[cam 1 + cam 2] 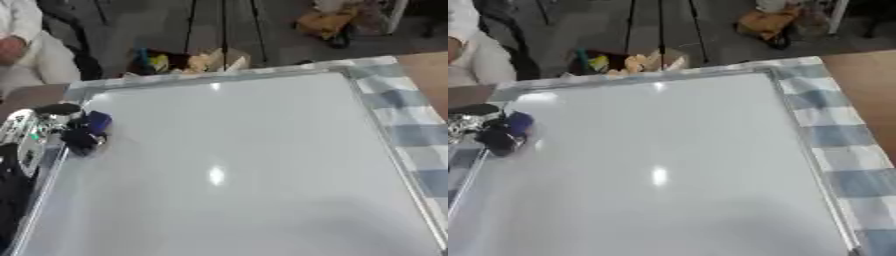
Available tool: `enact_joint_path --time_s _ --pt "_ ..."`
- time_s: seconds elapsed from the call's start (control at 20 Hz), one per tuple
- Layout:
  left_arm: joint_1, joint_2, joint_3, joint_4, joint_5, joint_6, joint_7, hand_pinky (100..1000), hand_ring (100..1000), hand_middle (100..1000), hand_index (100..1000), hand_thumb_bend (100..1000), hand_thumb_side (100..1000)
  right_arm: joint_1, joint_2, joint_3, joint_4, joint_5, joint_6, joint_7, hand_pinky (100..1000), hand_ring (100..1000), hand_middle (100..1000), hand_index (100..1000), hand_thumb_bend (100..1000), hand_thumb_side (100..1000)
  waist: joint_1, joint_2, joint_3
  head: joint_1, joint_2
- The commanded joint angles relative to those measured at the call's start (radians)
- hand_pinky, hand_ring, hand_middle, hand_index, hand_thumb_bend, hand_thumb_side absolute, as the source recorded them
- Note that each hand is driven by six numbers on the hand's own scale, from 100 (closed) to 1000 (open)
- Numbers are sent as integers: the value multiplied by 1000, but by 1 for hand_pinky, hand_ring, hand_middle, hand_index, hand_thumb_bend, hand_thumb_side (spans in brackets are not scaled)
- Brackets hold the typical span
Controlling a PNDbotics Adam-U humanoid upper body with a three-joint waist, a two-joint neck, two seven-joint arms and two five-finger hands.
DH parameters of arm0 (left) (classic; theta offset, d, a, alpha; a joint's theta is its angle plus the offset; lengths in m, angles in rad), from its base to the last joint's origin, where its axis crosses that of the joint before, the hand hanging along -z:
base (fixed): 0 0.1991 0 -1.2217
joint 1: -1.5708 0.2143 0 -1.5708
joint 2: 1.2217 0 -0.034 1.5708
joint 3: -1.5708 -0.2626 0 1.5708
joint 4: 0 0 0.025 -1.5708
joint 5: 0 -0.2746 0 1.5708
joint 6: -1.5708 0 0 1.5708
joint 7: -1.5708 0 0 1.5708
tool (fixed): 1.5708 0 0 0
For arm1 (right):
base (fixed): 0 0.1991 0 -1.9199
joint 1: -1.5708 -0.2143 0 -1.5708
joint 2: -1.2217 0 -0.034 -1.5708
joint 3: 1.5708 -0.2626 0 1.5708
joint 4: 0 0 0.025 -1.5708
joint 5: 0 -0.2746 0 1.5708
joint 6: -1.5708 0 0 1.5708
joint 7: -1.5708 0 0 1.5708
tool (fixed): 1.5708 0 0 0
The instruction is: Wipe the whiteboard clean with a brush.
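Checked blue-and-white cloth covers the table (411,135), w/ the whiteboard (236,165) lying flat on it, glare spot near the middle. My left robot hand (80,135) is at the board's left edge, fingers curled round the brush (96,121), a dark blue block, which sits on the board near the upper-left corner. Right robot hand isn't in shot. Board looks pretty much blank from here, can't spot any marks. To do this well I'd keep the brush flat, sweep in overlapping rows across to the far right edge, and watch the frame.
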Motion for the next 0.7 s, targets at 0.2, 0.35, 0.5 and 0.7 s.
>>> enact_joint_path --time_s 0.2,0.35,0.5,0.7 --pt "-16 12 2 -4 -14 -10 -10 717 700 386 421 100 566 -7 -9 -5 -15 -2 4 -1 829 843 595 910 100 955 -4 -16 -1 3 -10" --pt "-17 9 -1 0 -22 -23 -15 720 700 390 419 100 577 -7 -9 -6 -15 -2 5 -2 829 843 594 910 100 955 -4 -15 0 5 -10" --pt "-18 5 -4 4 -32 -36 -26 727 707 398 419 100 598 -8 -8 -5 -15 -1 5 -2 830 843 594 910 100 955 -4 -15 -1 6 -9" --pt "-19 -1 -6 5 -46 -51 -38 730 705 398 421 100 619 -9 -9 -5 -15 -1 7 -2 830 844 592 910 100 953 -4 -14 0 7 -7"
